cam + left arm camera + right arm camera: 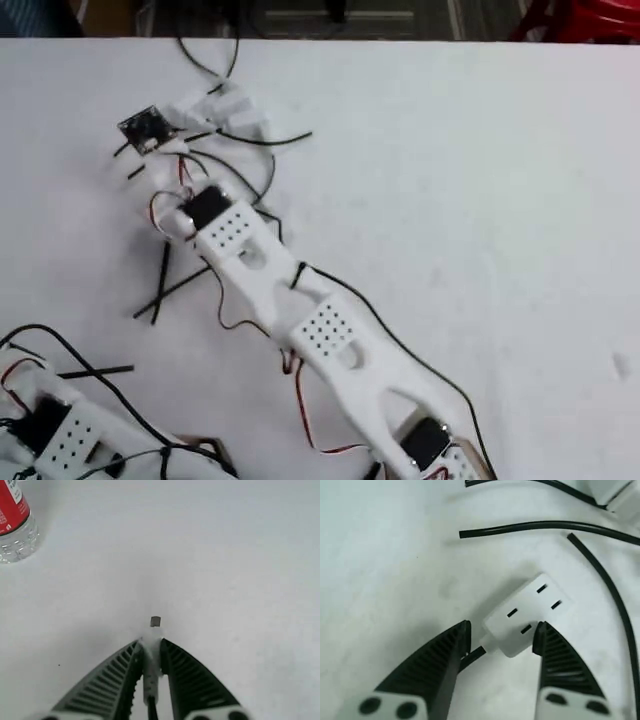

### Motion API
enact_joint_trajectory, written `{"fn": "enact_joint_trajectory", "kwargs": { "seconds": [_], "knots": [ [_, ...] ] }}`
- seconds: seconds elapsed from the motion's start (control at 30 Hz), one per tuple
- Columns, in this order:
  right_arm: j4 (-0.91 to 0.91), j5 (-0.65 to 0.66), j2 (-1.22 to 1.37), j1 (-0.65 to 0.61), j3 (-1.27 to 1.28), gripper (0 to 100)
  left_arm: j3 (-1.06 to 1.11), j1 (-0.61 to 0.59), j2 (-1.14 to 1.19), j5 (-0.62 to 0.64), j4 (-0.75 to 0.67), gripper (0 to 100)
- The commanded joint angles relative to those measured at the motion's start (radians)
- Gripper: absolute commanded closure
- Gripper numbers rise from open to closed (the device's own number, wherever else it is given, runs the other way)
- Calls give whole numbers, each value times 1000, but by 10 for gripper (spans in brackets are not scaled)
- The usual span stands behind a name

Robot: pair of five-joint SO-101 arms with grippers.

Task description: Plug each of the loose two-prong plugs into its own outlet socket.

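Observation:
In the right wrist view my right gripper (502, 626) stands open, its two black fingers on either side of one end of a white outlet socket block (530, 609). The block lies flat on the table, with two pairs of slots facing up and a black cable leaving its near end. In the high view the right arm (240, 240) stretches to the far left of the table, where white sockets (228, 108) and cables lie in a cluster. My left gripper (151, 642) is shut on a white plug (150, 667), whose dark prong (155, 622) points forward just above the table. The left arm (55, 435) sits at the near left corner.
Loose black cables (545, 526) run past the socket block. The right arm's small black square wrist camera is at the left of the cluster. Short black cable pieces (165, 285) lie near the arm. A clear bottle with a red label (15, 522) stands ahead of the left gripper.

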Motion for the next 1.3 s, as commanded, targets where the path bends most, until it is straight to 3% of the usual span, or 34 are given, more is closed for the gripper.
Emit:
{"fn": "enact_joint_trajectory", "kwargs": {
  "seconds": [0.0,0.1,0.27,0.37,0.5,0.63,0.8,1.03,1.27],
  "knots": [
    [114,0,-4,18,3,790,-25,13,-16,-8,2,976],
    [240,8,-5,48,-5,790,-25,13,-16,-8,2,976],
    [377,180,-35,90,3,790,-25,13,-16,-8,2,976],
    [452,209,-41,113,-5,790,-25,13,-16,-8,2,976],
    [458,209,-38,119,-5,831,-25,15,-16,-8,2,976],
    [409,210,-44,120,-5,985,-25,15,-16,-8,2,976],
    [410,218,-94,120,-29,980,-25,15,-16,-8,2,976],
    [423,341,-239,113,-221,979,-25,15,-16,-8,2,976],
    [532,463,-429,128,-216,979,-25,22,-16,-8,2,976]
  ]
}}
